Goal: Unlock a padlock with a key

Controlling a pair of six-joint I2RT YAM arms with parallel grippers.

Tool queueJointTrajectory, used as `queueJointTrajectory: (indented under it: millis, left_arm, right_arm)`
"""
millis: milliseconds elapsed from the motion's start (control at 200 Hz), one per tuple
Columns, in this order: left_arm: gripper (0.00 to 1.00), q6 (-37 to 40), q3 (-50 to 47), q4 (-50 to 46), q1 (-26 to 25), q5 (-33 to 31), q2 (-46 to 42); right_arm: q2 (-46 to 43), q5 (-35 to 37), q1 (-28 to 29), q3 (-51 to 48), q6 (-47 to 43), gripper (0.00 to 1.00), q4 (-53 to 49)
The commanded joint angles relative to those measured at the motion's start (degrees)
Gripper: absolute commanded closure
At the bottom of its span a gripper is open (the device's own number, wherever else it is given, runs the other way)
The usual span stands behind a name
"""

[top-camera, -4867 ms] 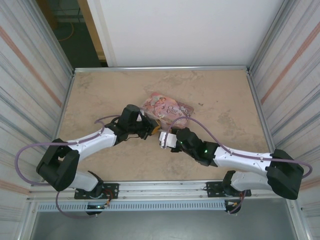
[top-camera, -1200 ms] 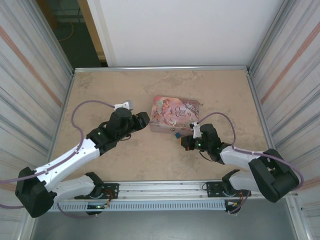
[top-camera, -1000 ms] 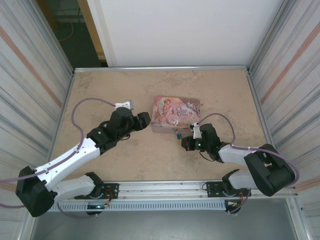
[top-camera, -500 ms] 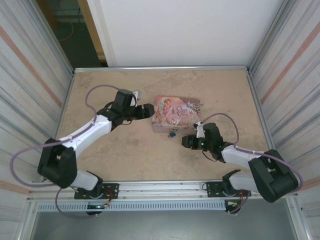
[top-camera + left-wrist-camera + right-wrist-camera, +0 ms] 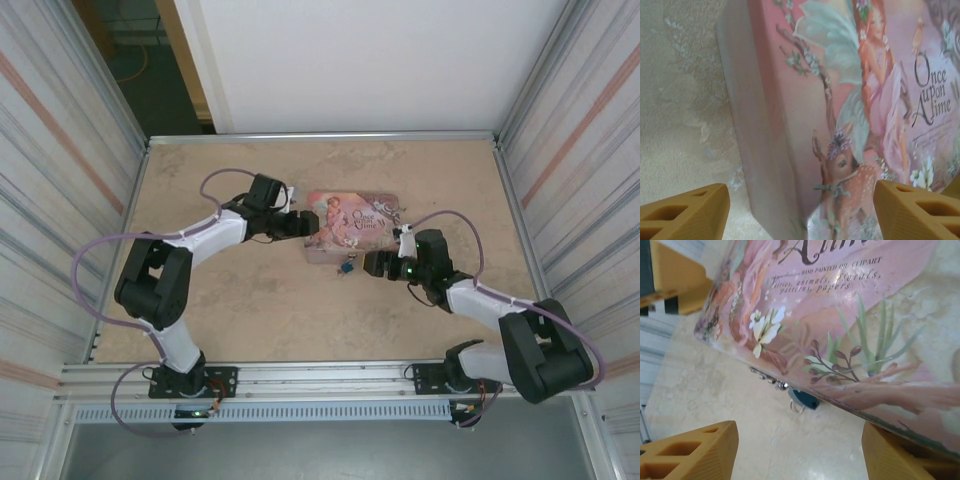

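Two grippers: both released, nothing grasped by either.
Left gripper (image 5: 303, 226): jaws held apart at the left end of the pink tin box (image 5: 352, 224); no contact can be made out.
Tin: lying flat on the table (image 5: 220, 320), lid up, between the two grippers.
Padlock (image 5: 804, 400): blue body at the tin's near edge, just left of the right gripper (image 5: 376, 265).
Right gripper: jaws spread wide and aimed at the padlock from the right, apart from it.
Key: not made out; whether it sits in the lock cannot be told.
Risk, left: an off-centre squeeze could skew or slide the tin, and the padlock would be carried off the right gripper's line.
Risk, right: the padlock is far smaller than the fingers, so the tin's rim could be pinched instead or the lock flicked aside.
Top view: both arms and the whole layout are given, but the padlock is reduced to a speck.
Right wrist view: blue body and a silvery ring below it are resolved.
Left wrist view: the tin's left wall is shown close up.
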Motion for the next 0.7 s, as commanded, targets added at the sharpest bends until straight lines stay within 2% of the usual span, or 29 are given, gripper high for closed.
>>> queueJointTrajectory:
  millis: [0, 175, 516, 691]
  left_arm:
    - [0.24, 0.7, -1.6, -1.2, -0.7, 0.8, -0.6]
    - [0.24, -0.7, -4.4, -0.5, -1.3, 0.5, -2.2]
    - [0.25, -0.7, -2.2, -1.3, -2.1, 1.2, -7.2]
    - [0.39, 0.3, 2.3, -2.5, -3.8, 2.6, -5.8]
  right_arm:
    - [3.4, 0.4, -1.6, 3.7, -4.9, 0.34, 4.5]
    - [8.7, -2.4, -4.3, 5.0, -6.8, 0.33, 11.4]
    - [5.0, -7.0, -3.9, -5.7, -6.9, 0.31, 19.5]
    - [9.4, -8.2, -3.1, -4.7, -6.7, 0.31, 25.2]
